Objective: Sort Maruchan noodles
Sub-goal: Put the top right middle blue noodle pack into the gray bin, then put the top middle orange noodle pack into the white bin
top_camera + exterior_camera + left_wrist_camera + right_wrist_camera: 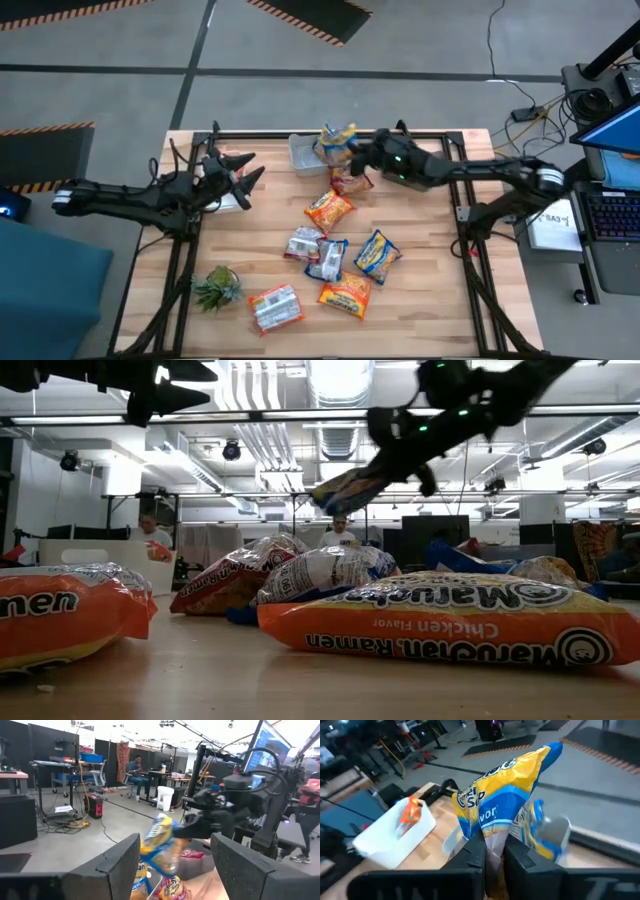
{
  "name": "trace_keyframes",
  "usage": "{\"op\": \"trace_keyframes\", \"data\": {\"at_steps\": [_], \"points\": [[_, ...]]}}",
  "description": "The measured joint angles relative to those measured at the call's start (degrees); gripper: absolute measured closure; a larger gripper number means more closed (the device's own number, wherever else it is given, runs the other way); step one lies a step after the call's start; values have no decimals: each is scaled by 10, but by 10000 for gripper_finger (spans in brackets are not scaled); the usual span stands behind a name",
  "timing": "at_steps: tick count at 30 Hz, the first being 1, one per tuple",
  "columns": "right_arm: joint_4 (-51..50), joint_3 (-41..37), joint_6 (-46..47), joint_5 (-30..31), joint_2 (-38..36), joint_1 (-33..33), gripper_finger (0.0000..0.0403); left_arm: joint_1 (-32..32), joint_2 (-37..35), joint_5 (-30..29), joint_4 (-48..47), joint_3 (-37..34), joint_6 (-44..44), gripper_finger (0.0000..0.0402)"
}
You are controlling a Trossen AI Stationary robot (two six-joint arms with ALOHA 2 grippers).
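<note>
The right gripper (357,152) is clamped shut on a blue-and-yellow packet (505,800), pinching only its lower edge, so the packet stands up and flops above the fingers (470,857). It hangs in the air just above the far bin (305,154), which already holds another blue-and-yellow packet (540,832). A red-and-orange packet (350,182) lies right below the gripper's wrist side, and another red-and-orange one (329,209) a little further towards the table's near edge. The rest of the packets (330,260) are scattered well apart from the gripper, nearer the front.

The left gripper (243,172) waits well off to the side, fingers spread wide and empty, with a white bin (395,832) close by it holding an orange packet (410,812).

The risk, as I judge it, lies in that thin edge grip – the crinkly plastic could slide out before the gripper is squarely over the bin, dropping the packet on the rim or beside it. Letting go from this height could also make the floppy packet tip over the wall – or land across the packet already inside
</note>
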Motion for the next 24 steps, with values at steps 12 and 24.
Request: {"op": "trace_keyframes", "data": {"at_steps": [12,24], "points": [[-297,255,-73,-39,155,-34,208,0,26,1,-7,0,-31,175],[-555,239,-97,-37,-23,43,172,-1,210,104,-45,14,-217,178]]}}
